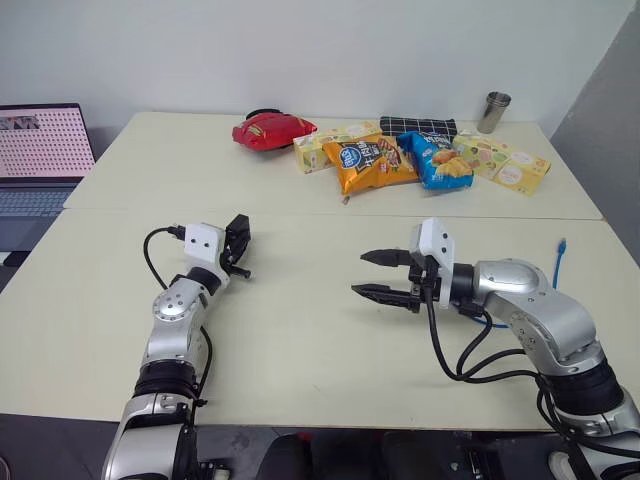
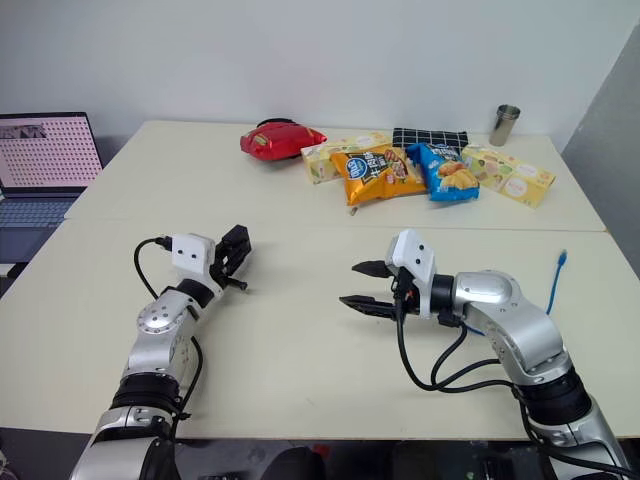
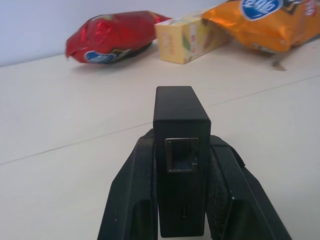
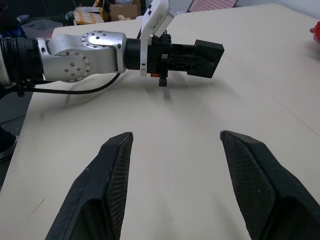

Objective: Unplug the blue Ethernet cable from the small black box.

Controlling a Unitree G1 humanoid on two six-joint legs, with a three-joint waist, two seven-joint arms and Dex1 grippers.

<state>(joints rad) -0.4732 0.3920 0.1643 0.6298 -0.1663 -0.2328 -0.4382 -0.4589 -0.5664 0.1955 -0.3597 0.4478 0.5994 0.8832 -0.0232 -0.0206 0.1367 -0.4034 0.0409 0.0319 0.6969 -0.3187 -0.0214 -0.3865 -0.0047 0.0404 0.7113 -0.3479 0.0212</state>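
Gripping small black box (cable out): left gripper

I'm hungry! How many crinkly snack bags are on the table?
3, all at the far side of the table: a red bag on the left, an orange bag in the middle, and a blue bag right beside the orange bag. The yellow boxes aren't counted.

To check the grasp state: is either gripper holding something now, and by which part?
The left gripper holds the black box by its two side faces, the empty port end sticking out past the fingers. The right gripper is open and holds nothing.
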